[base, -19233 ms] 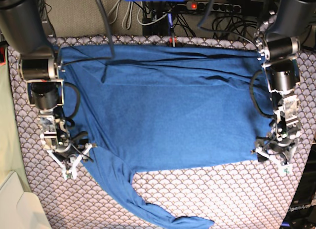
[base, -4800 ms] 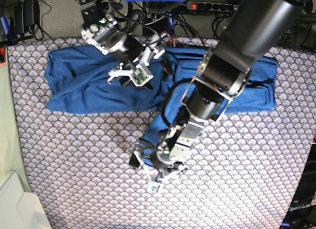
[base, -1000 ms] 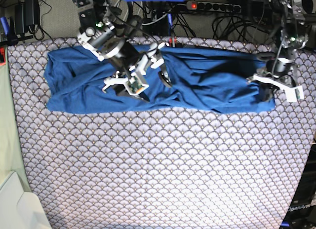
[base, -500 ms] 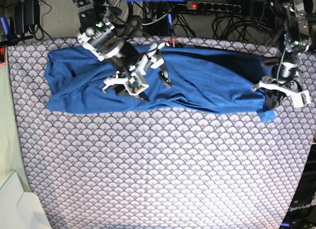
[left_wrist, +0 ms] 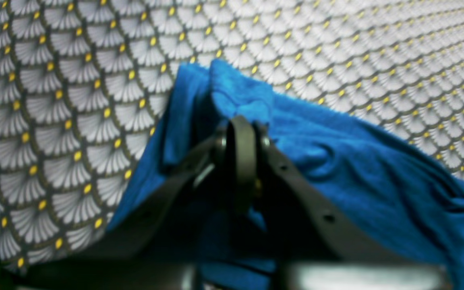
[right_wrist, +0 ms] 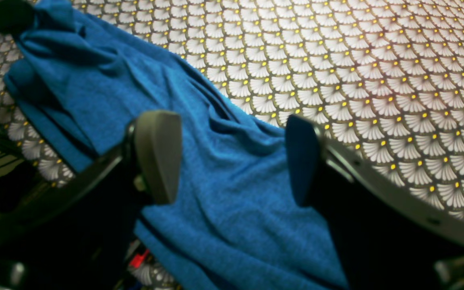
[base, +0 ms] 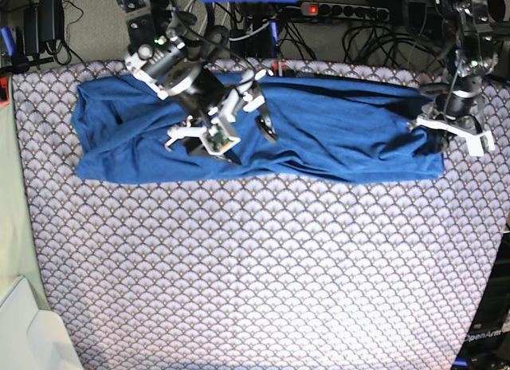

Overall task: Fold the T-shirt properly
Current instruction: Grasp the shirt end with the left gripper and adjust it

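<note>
The blue T-shirt (base: 319, 135) lies folded into a long band across the far part of the table. My right gripper (base: 249, 144) hovers open over the band's middle left. In the right wrist view its fingers (right_wrist: 155, 155) stand wide apart well above the T-shirt fabric (right_wrist: 232, 193), holding nothing. My left gripper (base: 443, 143) is at the band's right end. In the left wrist view the left gripper (left_wrist: 241, 135) is shut, with the T-shirt's corner (left_wrist: 252, 106) bunched at its tips.
A scallop-patterned grey-white cloth (base: 263, 266) covers the table. Cables and a power strip (base: 335, 9) lie behind the far edge. A pale box (base: 24, 330) sits at the near left corner.
My left gripper moved toward the far edge with the shirt's right corner; the corner that poked out below the band is now drawn in. The right gripper has risen and moved away, and is now still.
</note>
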Controlling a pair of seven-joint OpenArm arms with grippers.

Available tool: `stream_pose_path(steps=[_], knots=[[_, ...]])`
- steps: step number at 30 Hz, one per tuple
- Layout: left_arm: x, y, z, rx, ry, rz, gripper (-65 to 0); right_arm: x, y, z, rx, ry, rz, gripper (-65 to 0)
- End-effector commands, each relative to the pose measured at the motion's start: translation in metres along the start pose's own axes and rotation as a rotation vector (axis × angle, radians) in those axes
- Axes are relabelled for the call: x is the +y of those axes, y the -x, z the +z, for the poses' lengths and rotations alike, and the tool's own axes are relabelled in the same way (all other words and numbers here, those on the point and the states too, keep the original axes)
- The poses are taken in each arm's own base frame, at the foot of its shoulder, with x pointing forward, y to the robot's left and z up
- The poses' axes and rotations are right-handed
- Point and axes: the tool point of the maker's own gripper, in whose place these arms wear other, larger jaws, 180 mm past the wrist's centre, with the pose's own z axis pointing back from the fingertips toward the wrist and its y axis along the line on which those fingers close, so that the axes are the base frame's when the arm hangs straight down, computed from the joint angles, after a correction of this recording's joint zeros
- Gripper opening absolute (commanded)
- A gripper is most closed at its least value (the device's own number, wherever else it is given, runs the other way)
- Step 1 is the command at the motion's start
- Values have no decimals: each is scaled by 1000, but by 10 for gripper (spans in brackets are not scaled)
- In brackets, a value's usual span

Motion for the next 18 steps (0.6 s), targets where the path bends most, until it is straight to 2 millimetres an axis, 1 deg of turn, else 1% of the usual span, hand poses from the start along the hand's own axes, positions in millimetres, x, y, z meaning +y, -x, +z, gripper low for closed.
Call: stream_pose_path(steps=[1, 7, 10, 14, 16, 18], knots=[[0, -13, 1, -42, 6, -11, -645, 2, -14, 1, -55, -10, -6, -235], [3, -8, 2, -29, -2, -11, -645, 2, -14, 1, -55, -10, -6, -235], [3, -9, 3, -32, 0, -18, -641, 2, -14, 1, -55, -10, -6, -235], [9, -5, 4, 3, -17, -13, -633, 2, -14, 1, -55, -10, -6, -235], [21, -7, 6, 21, -46, 9, -583, 2, -14, 1, -55, -10, -6, -235], [28, -7, 9, 30, -71, 40, -495, 2, -14, 1, -55, -10, -6, -235]])
